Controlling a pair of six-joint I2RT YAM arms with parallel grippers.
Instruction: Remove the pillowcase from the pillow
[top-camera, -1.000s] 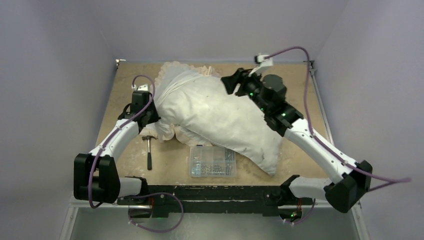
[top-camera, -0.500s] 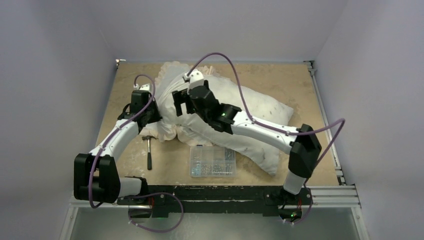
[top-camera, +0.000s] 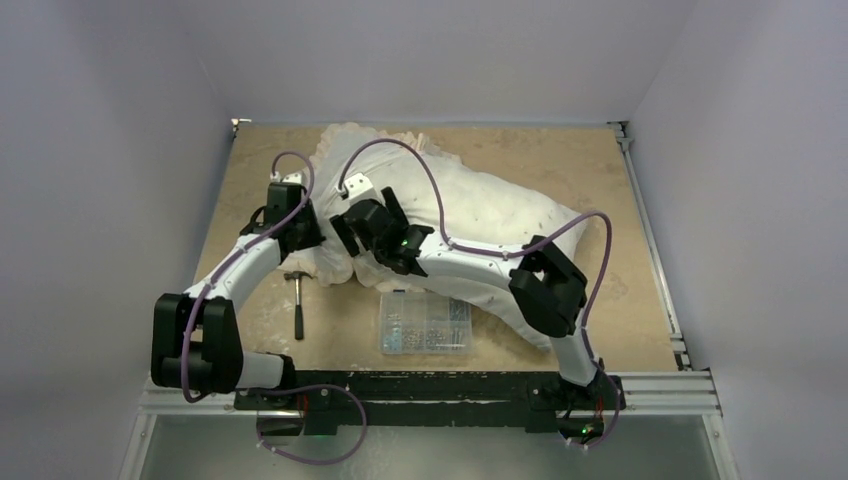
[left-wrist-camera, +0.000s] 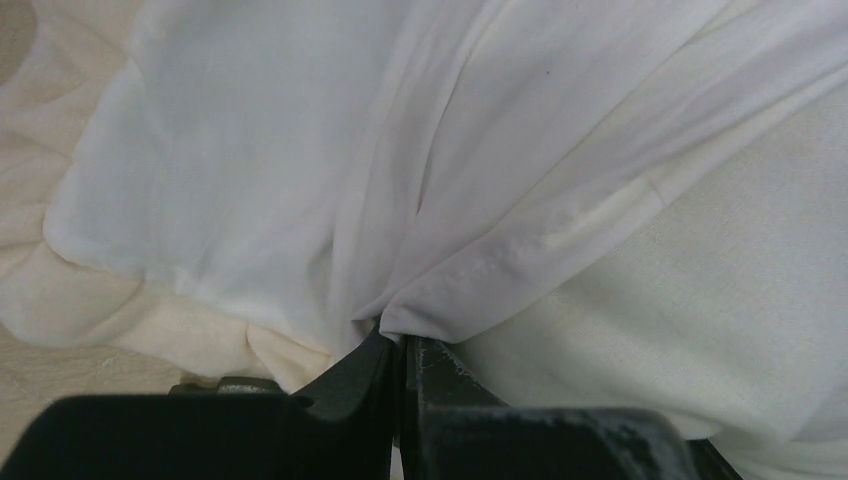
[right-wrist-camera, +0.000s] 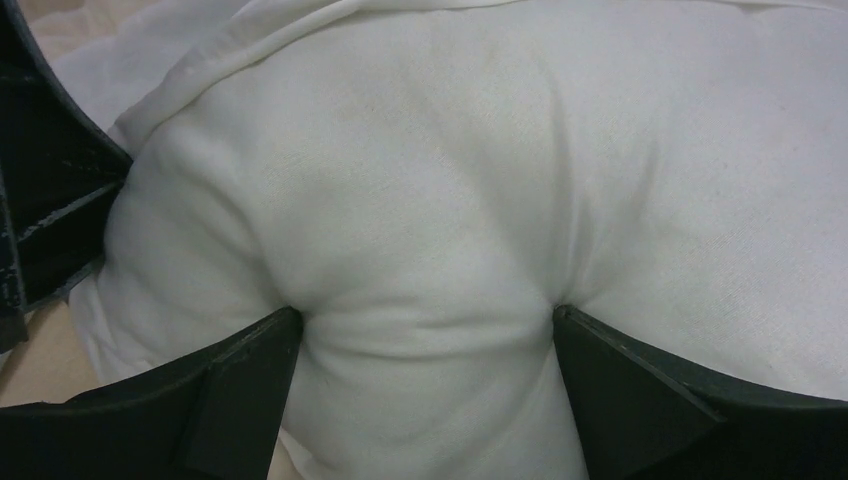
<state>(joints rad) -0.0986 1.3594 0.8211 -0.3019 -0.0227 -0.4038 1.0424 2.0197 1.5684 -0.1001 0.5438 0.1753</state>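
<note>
The pillow (top-camera: 490, 215), plump and off-white, lies slantwise across the table. The pillowcase (top-camera: 338, 150), thin white cloth with a cream frill, is bunched over its left end. My left gripper (top-camera: 308, 235) is shut on a fold of that cloth, seen close up as the left gripper (left-wrist-camera: 400, 338) pinching the pillowcase (left-wrist-camera: 300, 150) beside the bare pillow (left-wrist-camera: 700, 300). My right gripper (top-camera: 348, 232) reaches across from the right. In the right wrist view the right gripper (right-wrist-camera: 425, 318) stands wide open, both fingertips (right-wrist-camera: 285, 325) pressed into the pillow (right-wrist-camera: 430, 200).
A hammer (top-camera: 298, 300) lies on the table below the left gripper. A clear plastic box of small parts (top-camera: 425, 322) sits near the front edge, against the pillow. Walls close in on three sides. The left gripper's dark fingers (right-wrist-camera: 40, 200) show beside the right jaws.
My right arm has swung from the far right across the pillow to its left end, opened its jaws wide and pressed them into the pillow. The left gripper has kept its grip.
</note>
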